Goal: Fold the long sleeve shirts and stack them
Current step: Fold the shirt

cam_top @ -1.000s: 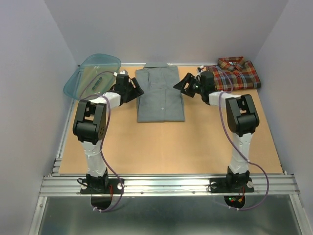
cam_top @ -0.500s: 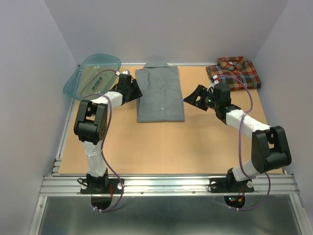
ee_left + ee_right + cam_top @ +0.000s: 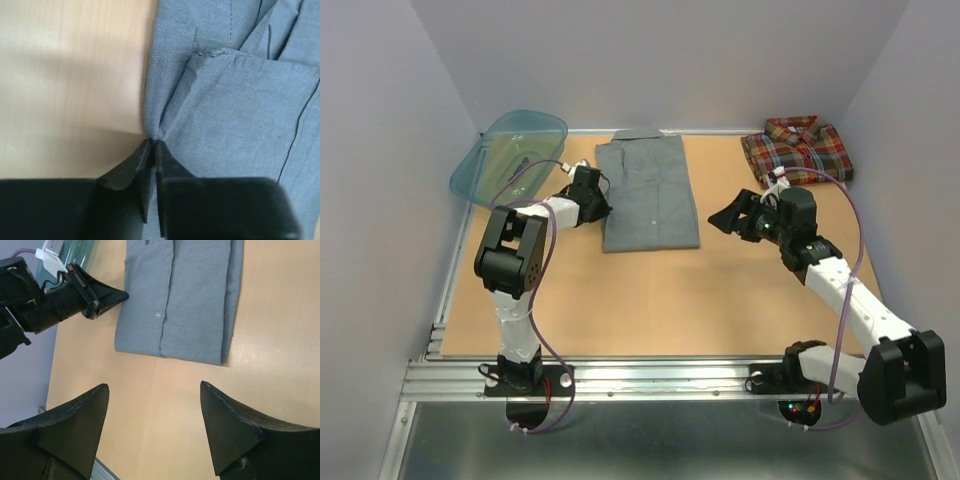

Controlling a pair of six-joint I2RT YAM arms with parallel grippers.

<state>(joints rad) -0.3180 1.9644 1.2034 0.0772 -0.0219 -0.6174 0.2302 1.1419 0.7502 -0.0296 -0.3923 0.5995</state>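
Left gripper (image 3: 153, 142) pinched together on the left edge of the grey shirt (image 3: 650, 190), which lies folded at centre-back of the table (image 3: 670, 300). Right gripper (image 3: 154, 387) spread wide, empty, hovering right of it. Plaid shirt (image 3: 800, 148) folded in far right corner.

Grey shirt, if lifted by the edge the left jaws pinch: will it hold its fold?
Probably not: the grey shirt is thin cloth, puckering at the left gripper, so it would likely droop and unfold. It looks light, and dragging it over the table may bunch it.
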